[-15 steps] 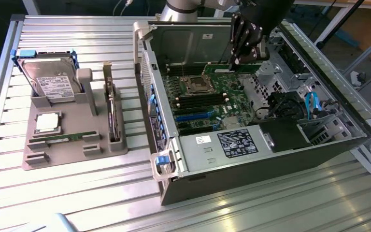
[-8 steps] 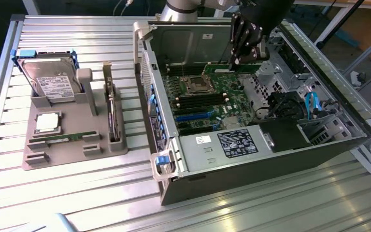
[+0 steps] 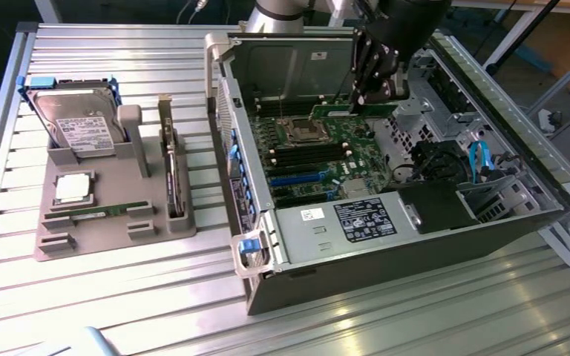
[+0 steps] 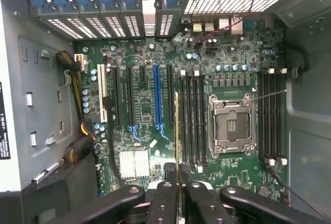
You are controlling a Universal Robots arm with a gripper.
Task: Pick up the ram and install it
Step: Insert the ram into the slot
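For the seating to go well, the ram (image 4: 177, 125) is best kept parallel to the long black memory slots (image 4: 194, 118) and squared over one of them. That way its lower edge is met by the slot along the whole length rather than at one end. Pressure is judged to be wanted evenly and straight down, with the latches at the slot ends left free. The gripper (image 4: 178, 180) is clenched narrowly on the ram, which is pinched by its upper edge and hangs below the fingers, seen edge-on in the wrist view. The stick is held above the motherboard (image 4: 155, 63) inside the open computer case (image 3: 265, 59), apparently clear of the board. The slot bank lies just beside the stick's line, and the processor socket (image 4: 230, 125) lies beyond that bank. Whether the stick is exactly over a slot cannot be told.
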